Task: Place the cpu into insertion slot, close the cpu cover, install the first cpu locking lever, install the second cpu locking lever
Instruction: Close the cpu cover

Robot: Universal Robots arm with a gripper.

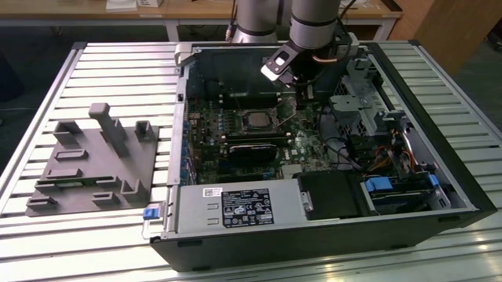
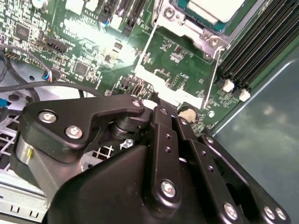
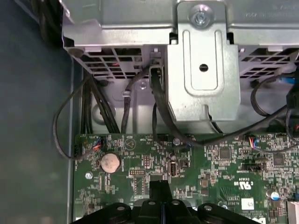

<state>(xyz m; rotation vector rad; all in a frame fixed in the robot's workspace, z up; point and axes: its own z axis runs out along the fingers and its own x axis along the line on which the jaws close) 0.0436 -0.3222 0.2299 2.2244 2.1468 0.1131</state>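
Note:
The cpu [image 1: 257, 120] lies in the insertion slot [image 1: 239, 111] in the middle of the green motherboard; its pale metal top [image 2: 210, 7] shows in the second wrist view. A silvery frame, the cpu cover [image 2: 194, 30], stands open beside the chip. Its two thin side arms [image 2: 145, 44] [image 2: 211, 74] run from the socket toward my gripper. My gripper [image 1: 302, 93] hangs inside the case just beyond the socket's far corner, toward the exterior view's right. Its black fingers [image 3: 161, 187] are pressed together over the board, and nothing shows between them.
A silvery power supply box [image 1: 235, 208] fills the case's near side. The drive cage [image 1: 361, 111] and cables crowd the exterior view's right. Memory slots [image 2: 252, 46] flank the socket. A grey fixture block [image 1: 94, 164] sits on the slatted table. A coin cell [image 3: 110, 162] lies on the motherboard, clear of the metal bracket [image 3: 203, 65].

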